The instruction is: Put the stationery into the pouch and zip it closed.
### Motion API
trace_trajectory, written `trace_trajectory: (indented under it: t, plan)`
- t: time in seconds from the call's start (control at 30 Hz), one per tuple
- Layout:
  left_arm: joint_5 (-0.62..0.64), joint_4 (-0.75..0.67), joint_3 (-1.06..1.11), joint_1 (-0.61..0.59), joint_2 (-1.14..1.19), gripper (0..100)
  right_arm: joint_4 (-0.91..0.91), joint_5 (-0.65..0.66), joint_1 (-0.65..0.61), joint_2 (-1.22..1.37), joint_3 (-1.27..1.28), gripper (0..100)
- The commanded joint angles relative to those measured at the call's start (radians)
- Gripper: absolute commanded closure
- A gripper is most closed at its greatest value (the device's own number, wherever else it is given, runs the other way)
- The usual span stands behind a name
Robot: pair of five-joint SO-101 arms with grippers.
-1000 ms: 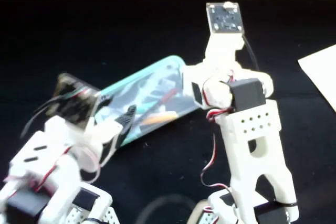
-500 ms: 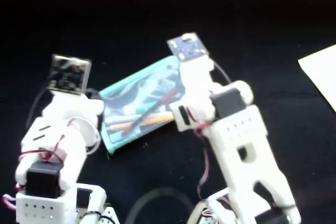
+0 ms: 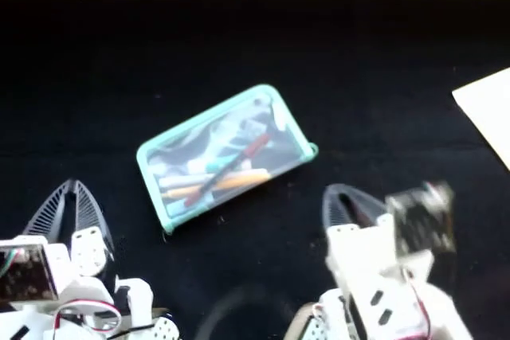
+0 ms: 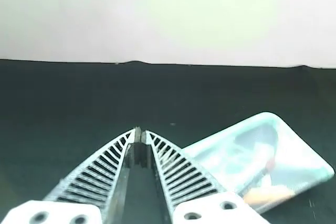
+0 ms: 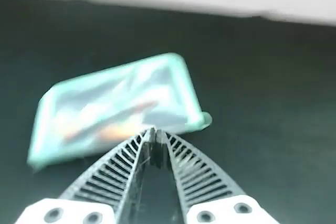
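At the near left of the black cloth-covered table (image 3: 398, 61), the left arm's white gripper (image 3: 72, 186) sits low and well apart from everything else. Its two grey ribbed fingers (image 4: 105, 169) are pressed together at the tips with nothing between them. In the left wrist view they point across bare cloth, and the pouch lies off to one side of them.

The clear plastic pouch with a teal fabric border (image 3: 227, 157) lies flat in the middle of the table. It is turned at an angle, so one short end is nearer the left arm and the other is farther back, towards the right. The stationery shows through its clear face: an orange marker (image 3: 219, 185), a red pen (image 3: 255, 146) and a dark teal pen (image 3: 209, 171) lie roughly along the pouch's length. A small teal zip tab (image 3: 312, 150) sticks out at the pouch's right corner. Whether the zip is run fully home cannot be told.

Right of the pouch and nearer the table's front edge is the right arm's white gripper (image 3: 341, 190). Its fingers are closed tip to tip and hold nothing. In the right wrist view the tips point at the pouch's near long edge, close to the tab but not touching it.

A sheet of white paper (image 3: 486, 109) lies at the far right edge.
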Motion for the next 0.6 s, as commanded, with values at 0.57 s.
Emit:
trace_trajectory:
  t: [0.57]
  plan:
    - [0.0,-0.608,0.974,-0.323,0.022,99,-0.59,0.264,0.39,-0.188,1.04,99.2]
